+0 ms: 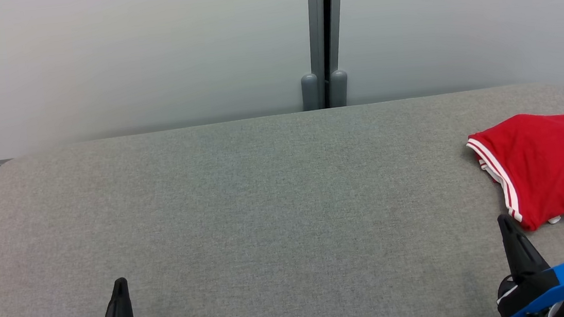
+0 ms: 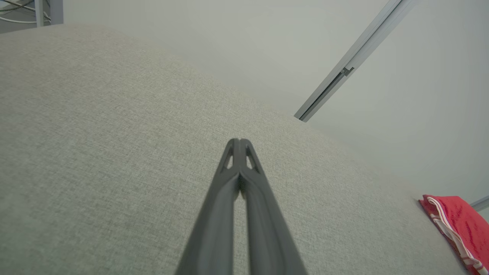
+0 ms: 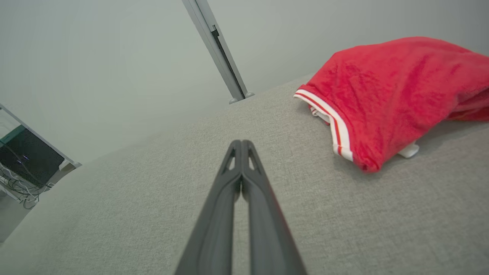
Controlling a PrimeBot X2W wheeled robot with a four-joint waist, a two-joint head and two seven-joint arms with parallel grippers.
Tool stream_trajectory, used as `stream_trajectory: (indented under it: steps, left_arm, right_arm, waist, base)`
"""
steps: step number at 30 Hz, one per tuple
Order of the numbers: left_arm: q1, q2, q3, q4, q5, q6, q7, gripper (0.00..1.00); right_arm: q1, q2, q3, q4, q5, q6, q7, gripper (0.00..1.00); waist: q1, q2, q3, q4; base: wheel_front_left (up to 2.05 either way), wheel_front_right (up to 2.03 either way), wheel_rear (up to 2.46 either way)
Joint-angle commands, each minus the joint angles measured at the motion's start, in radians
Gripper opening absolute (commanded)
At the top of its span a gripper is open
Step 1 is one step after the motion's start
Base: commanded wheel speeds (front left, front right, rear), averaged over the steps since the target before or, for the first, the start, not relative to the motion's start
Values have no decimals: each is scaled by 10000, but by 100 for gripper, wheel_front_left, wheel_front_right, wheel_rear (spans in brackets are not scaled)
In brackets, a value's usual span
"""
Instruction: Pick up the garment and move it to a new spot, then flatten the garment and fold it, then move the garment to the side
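The red shirt (image 1: 551, 163) lies on the far right side of the grey cloth worktop (image 1: 244, 198), close to the right edge. It is bunched up in a soft heap, maybe folded over, but that is hard to tell from here. White and red stripes (image 1: 495, 174) run down the edge of the shirt that faces the middle of the worktop. A small white bit (image 1: 554, 219), perhaps a tag, peeks out from under the near edge of the shirt.

The left pincer (image 1: 119, 284) is at the lower left, well apart from the shirt. In the left wrist view its two dark fingers (image 2: 214, 214) are pressed together at the tips, with nothing between them. They point out over the bare grey cloth.

The right pincer (image 1: 503, 220) is at the lower right, near the shirt's near corner but not touching it. In the right wrist view its fingers (image 3: 214, 214) are pressed together too, and they hold nothing. The shirt (image 3: 389, 88) sits off to the side of them.

Behind the worktop stands a pale wall (image 1: 122, 55) with a grey metal post (image 1: 324, 35).
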Motion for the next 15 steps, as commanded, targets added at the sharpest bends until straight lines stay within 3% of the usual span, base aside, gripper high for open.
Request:
stream_trajectory:
  steps: [1, 15]
  left_arm:
    - [-308, -7, 156, -216, -299, -58, 81, 0]
    - [-434, -304, 633, -494, -1940, -132, 631, 0]
  right_arm:
    - [-293, -45, 7, -127, 443, 1, 46, 0]
    - [-429, -46, 25, -44, 2683, 1, 252, 0]
  waist:
    - [0, -1, 2, 1]
    - [0, -1, 26, 1]
  base:
    - [0, 0, 0]
    - [0, 0, 0]
